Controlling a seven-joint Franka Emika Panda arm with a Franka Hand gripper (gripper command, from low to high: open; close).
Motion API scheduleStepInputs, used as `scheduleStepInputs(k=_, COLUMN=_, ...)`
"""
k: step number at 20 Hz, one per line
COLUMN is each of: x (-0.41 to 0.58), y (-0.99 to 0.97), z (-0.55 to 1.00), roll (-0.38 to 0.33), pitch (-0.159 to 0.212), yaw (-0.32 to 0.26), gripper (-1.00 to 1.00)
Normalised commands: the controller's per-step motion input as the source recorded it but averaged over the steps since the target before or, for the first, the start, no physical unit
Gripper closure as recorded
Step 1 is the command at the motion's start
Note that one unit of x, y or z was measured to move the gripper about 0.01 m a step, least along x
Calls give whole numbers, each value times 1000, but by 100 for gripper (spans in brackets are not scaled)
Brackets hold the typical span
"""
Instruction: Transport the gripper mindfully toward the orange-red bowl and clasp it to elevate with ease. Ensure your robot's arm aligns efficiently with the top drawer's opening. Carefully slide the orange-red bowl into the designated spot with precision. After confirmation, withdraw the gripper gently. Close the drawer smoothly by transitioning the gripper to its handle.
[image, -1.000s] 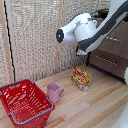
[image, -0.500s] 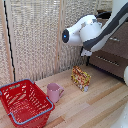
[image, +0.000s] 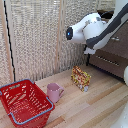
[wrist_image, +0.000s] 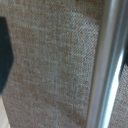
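The robot's arm (image: 100, 30) is raised beside the dark cabinet, near a drawer handle (image: 106, 59). The gripper itself is open and holds nothing. No orange-red bowl is seen; only a pink mug (image: 54, 92), a red basket (image: 22, 102) and a snack packet (image: 81, 78) lie on the worktop (image: 95, 107). The bowl should be located before any descent is begun

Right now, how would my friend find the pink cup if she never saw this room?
Look first for the big red mesh basket on the wooden worktop at the exterior view's left. Just past its rim, toward the view's middle, stands the pink mug. It is small, plain and has one handle, unlike the colourful printed box standing farther right.
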Motion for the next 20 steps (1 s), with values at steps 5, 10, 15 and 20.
scheduleStepInputs(k=5, x=-9, y=-149, z=385, roll=31, pitch=0, yaw=0, gripper=100)
scheduleStepInputs(k=10, x=19, y=-342, z=582, roll=32, pitch=1, yaw=0, gripper=100)
scheduleStepInputs(k=15, x=155, y=-393, z=867, roll=40, pitch=11, yaw=0, gripper=100)
scheduleStepInputs(k=20, x=198, y=-434, z=810, roll=28, pitch=15, yaw=23, gripper=100)
